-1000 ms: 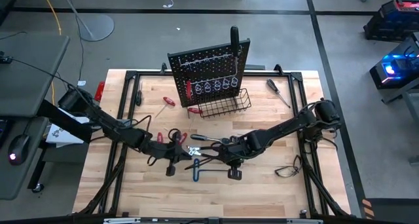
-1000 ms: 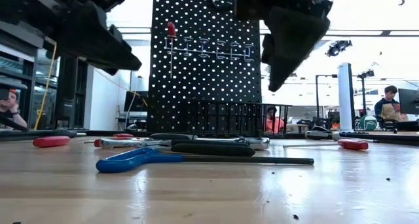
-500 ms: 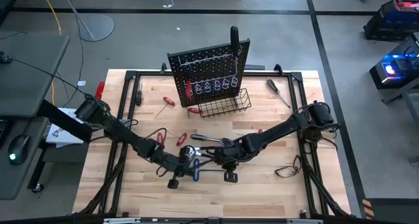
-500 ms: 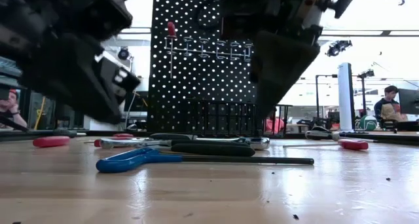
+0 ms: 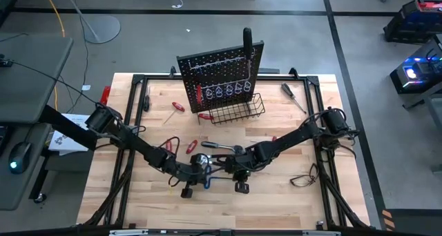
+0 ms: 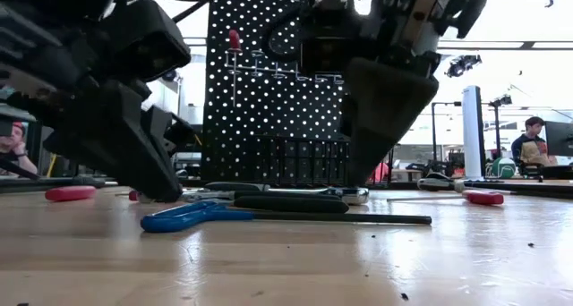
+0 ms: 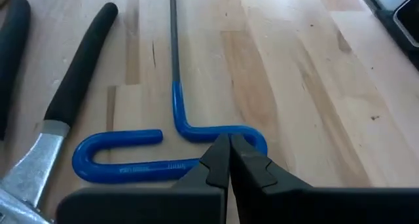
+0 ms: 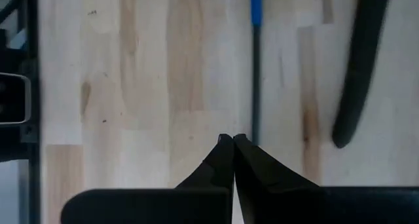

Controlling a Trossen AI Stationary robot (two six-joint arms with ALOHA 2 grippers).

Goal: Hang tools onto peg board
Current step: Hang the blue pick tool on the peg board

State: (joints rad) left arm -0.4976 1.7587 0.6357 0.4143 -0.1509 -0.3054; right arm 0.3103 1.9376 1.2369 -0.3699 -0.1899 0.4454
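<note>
A blue-handled hex key [image 7: 124, 162] lies flat on the wooden table, its thin shaft [image 7: 174, 34] running away from the looped handle. My left gripper [image 7: 229, 140] is shut, low over the table, with its tips at the handle's bend. My right gripper [image 8: 233, 140] is shut and hovers just beside the same key's shaft [image 8: 255, 73], touching nothing. The black peg board [image 5: 219, 74] stands upright at the table's far side. A red screwdriver [image 6: 234, 42] hangs on it, and a wire basket [image 5: 238, 110] is at its foot. My left gripper's shut fingertips [image 7: 219, 160] come slanting down from the table's left onto the rounded bend of the blue handle [image 7: 252, 133], at the end where the shaft leaves it. Whether they touch the handle I cannot tell. The key lies flat on the table.
A black-handled tool [image 7: 82, 63] and a silver tool head [image 7: 33, 162] lie right beside the hex key. Red screwdrivers [image 5: 178, 106] and red-handled pliers [image 5: 192, 146] lie toward the peg board, and a dark screwdriver [image 5: 293, 96] at the far right. A pair of black-framed glasses [image 5: 304, 177] lies at the right.
Both arms have come down toward the table. My left gripper has gone toward the table's right and near edge, down to the blue handle. My right gripper has sunk over the hex key's shaft, shifting a little toward the table's left.
</note>
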